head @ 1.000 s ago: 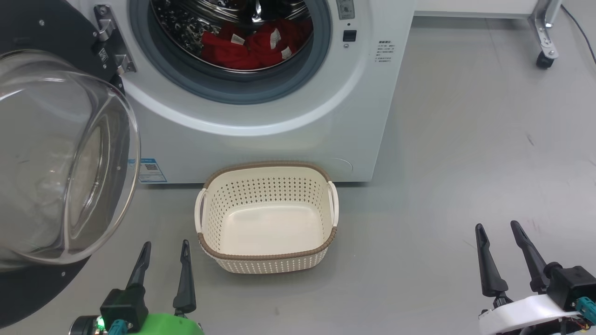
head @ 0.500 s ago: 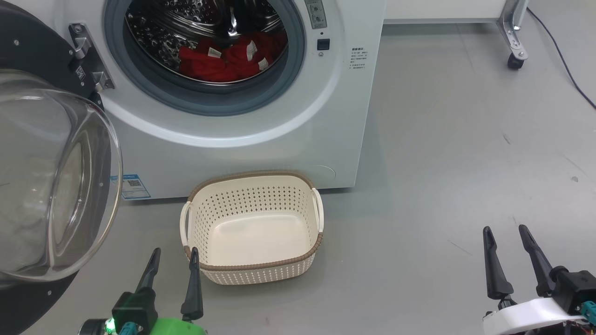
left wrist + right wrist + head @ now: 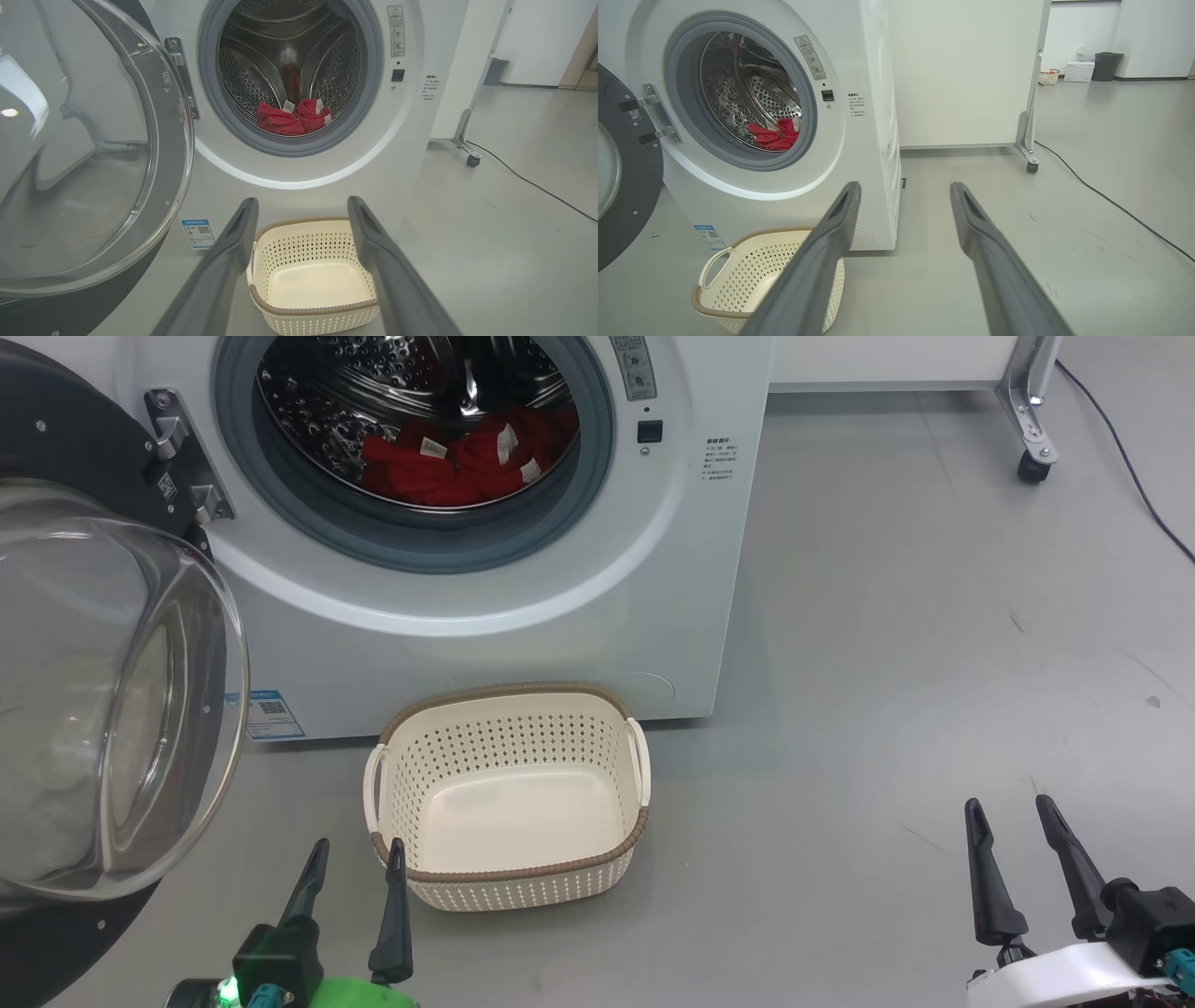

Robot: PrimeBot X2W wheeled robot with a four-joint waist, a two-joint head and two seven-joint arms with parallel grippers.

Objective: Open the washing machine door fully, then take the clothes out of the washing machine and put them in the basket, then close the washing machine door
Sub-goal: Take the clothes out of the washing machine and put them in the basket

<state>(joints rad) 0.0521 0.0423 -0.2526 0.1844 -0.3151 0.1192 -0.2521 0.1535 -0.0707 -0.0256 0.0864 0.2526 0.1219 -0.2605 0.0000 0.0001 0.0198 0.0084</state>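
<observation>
Left gripper: the left gripper, two long dark fingers on a green wrist, hangs low at the near left with its jaws spread wide and nothing between them; its inner fingertip lies just beside the basket's near left corner.
Right gripper: the right gripper, the same dark fingers on a white wrist, is at the near right over the bare grey floor, jaws parted and empty, well apart from the basket.
Basket: the small cream plastic basket, rounded-rectangular with perforated sides, a brown woven-look rim and two side handles, stands upright on the floor just in front of the machine, below the drum opening, with nothing in it.
Door: the large round washing machine door, with a glossy black rim and a bulging clear glass bowl, is swung wide open to the left on its metal hinge.
Machine: the big white front-loading washing machine shows a grey rubber ring, a perforated steel drum and a small blue sticker at its lower left.
Clothes: the bright red fabric clothes with small white labels lie bunched on the bottom of the drum.
Far right: a metal leg on a black caster stands beside a black cable on the floor.
</observation>
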